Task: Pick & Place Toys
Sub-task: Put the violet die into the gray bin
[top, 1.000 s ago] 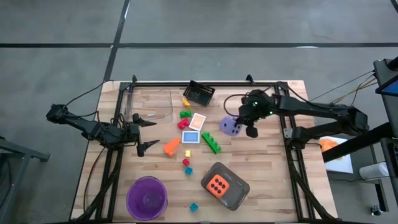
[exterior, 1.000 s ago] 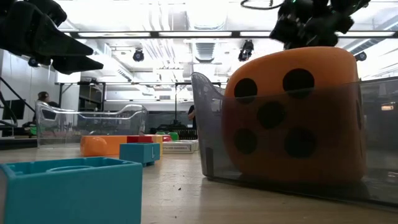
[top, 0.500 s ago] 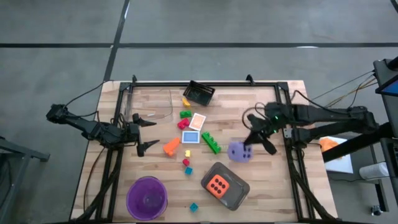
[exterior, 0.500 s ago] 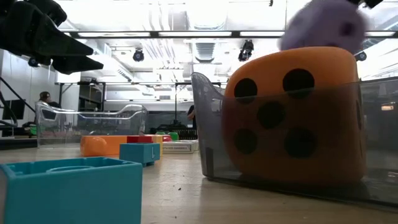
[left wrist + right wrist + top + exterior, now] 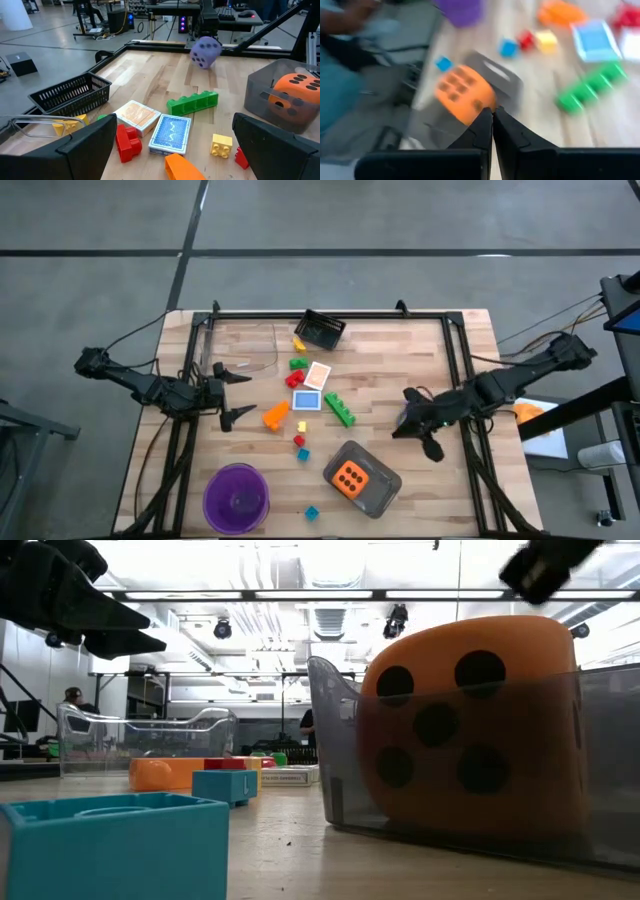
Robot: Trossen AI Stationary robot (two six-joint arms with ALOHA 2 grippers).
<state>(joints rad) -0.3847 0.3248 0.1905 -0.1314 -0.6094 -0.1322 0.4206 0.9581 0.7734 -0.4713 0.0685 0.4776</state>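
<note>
The purple die (image 5: 205, 51) looks like light, squashy foam, so pinch 2 opposite flat faces. The right hand (image 5: 492, 112) is pressed together and empty. The left hand (image 5: 232, 392) is spread, idle.

Grey concrete floor (image 5: 330, 215) crossed by dark seams surrounds the wooden table (image 5: 400, 360); bright ceiling lights (image 5: 300, 580) run overhead; desks with computer equipment (image 5: 150, 15) line the far side

One die (image 5: 349, 476) sits inside the tray (image 5: 383, 485), at the table's near right. The bowl (image 5: 236, 498) stands to the tray's left. The basket (image 5: 321, 328) lies at the far edge — cards (image 5: 307, 400) and blocks (image 5: 340, 409) scattered between.
</note>
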